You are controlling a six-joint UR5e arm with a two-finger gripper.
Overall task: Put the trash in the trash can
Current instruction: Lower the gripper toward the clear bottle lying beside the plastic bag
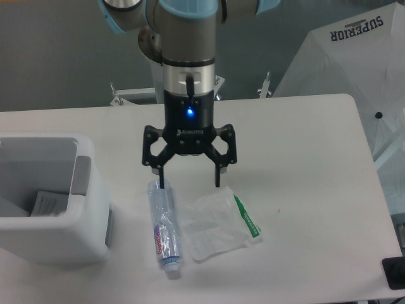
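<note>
Hand (190,183): fingers spread wide, nothing between them. It hangs tips-down over the counter (304,164), just behind the two pieces of trash. Blue indicator lit on the wrist body.

Left fingertip is high above the counter, only lining up in this view with the base end of the clear plastic bottle (164,228); no contact. Right fingertip is also high up, only lining up with the back edge of the clear plastic bag (218,225), well apart from it.

Bottle: lying on its side on the counter, base toward the arm, white cap toward the camera, red-blue label on the lower half. Bag: flat on the counter just beside the bottle on the camera's right, green strip along its right-hand edge.

Trash can (54,244): boxy white bin at the camera's left edge of the counter, near the bottle but not touching. A slip of paper is visible inside.

Progress, judged: nothing binned yet. Both items remain on the counter, neither is gripped. Left to do: grasp each, carry it over the bin opening, release.
</note>
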